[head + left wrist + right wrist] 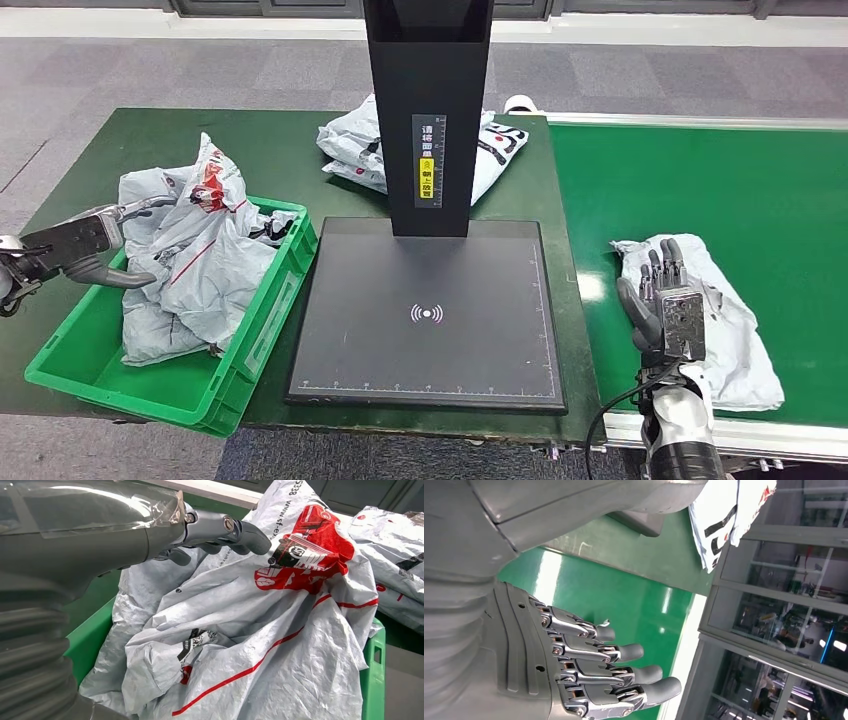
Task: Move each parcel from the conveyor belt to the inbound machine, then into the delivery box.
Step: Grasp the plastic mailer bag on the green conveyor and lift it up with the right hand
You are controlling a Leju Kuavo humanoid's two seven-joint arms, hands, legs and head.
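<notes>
Currently my right hand (668,300), fingers spread and empty, hovers over the crumpled grey plastic parcel (735,330) at lower right, its long axis diagonal.

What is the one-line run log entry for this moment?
left hand: open, beside parcels in green box | right hand: open, above parcel on belt | scanner plate: bare

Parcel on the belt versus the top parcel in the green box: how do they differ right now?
The belt parcel lies flat on the conveyor, under the open right hand. The box parcel is crumpled and heaped up above the green box, beside the left hand. Both are grey plastic mailers.
</notes>
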